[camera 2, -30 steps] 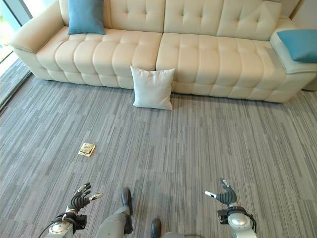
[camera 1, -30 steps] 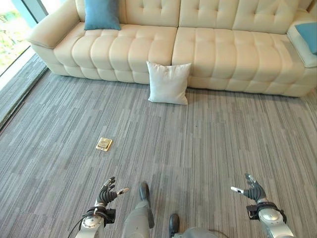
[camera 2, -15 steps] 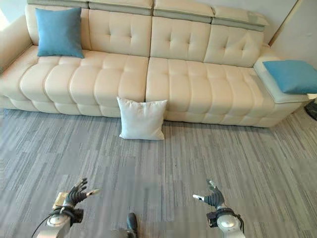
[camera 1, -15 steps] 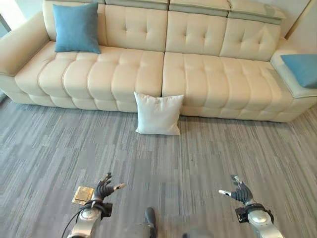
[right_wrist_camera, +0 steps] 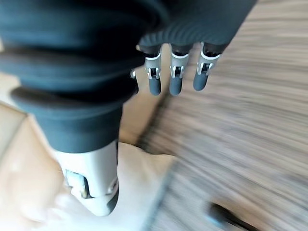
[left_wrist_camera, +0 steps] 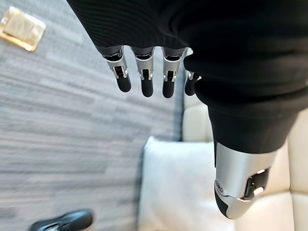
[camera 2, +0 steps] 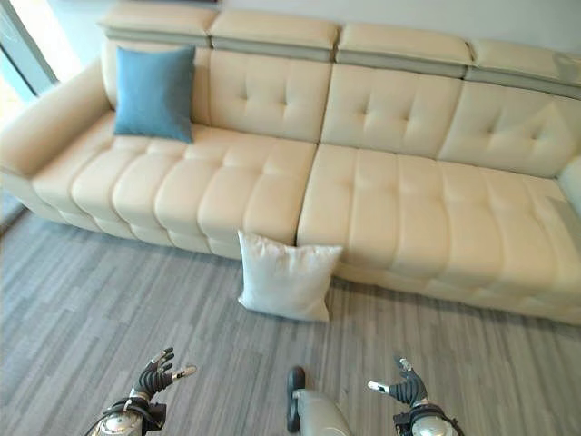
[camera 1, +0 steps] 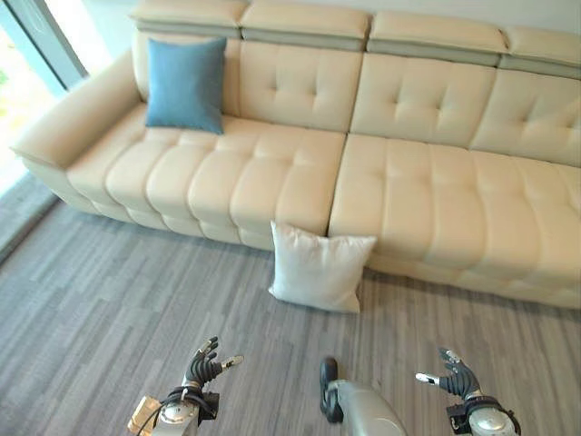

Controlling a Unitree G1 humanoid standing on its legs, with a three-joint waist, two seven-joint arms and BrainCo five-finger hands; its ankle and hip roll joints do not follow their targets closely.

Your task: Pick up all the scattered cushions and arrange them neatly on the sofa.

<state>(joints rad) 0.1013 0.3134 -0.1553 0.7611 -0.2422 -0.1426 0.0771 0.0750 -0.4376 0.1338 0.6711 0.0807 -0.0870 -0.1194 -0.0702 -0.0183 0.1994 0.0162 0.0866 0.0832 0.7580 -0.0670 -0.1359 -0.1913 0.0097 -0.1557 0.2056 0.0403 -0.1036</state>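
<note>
Carpet: white cushion beyond fingers

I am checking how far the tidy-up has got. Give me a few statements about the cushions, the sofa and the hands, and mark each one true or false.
1. The white cushion stands on the floor, leaning against the front of the sofa. True.
2. The blue cushion lies on the carpet. False: it stands on the sofa seat, against the backrest near the armrest.
3. The left hand holds the white cushion. False: its fingers are relaxed and hold nothing, high over the carpet and apart from the cushion.
4. The right hand is open and empty. True.
5. A small gold-coloured plate lies on the carpet near the left hand. True.
</note>
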